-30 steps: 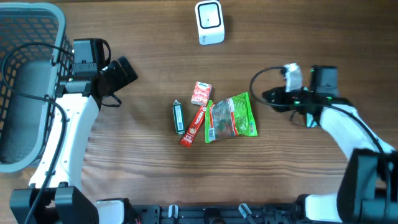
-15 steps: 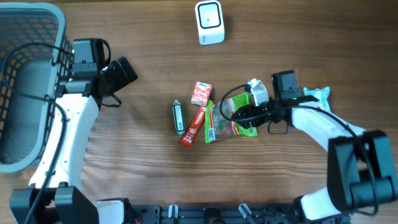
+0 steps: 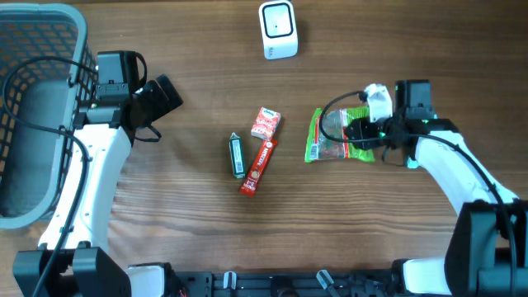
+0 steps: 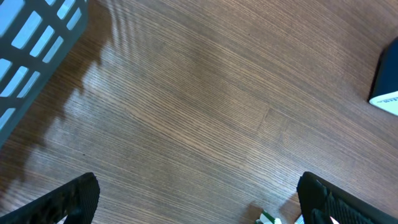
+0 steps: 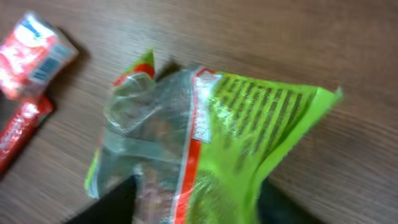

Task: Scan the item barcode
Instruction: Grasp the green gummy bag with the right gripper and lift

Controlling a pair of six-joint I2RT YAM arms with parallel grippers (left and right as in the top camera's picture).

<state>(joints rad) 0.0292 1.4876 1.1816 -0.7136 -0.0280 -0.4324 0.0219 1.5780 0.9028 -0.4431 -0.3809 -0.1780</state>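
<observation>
One green bag clamped in right gripper, blurred, bottom edge cropped

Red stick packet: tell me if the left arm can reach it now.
Probably yes. The left gripper is open, bare table lies between it and the red stick packet; the dark green stick crowds one side. The right gripper holds the green bag well clear.

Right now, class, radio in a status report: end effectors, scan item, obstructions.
Left end effector open, near basket. Right end effector shut on green snack bag. Nothing between bag and scanner.
</observation>
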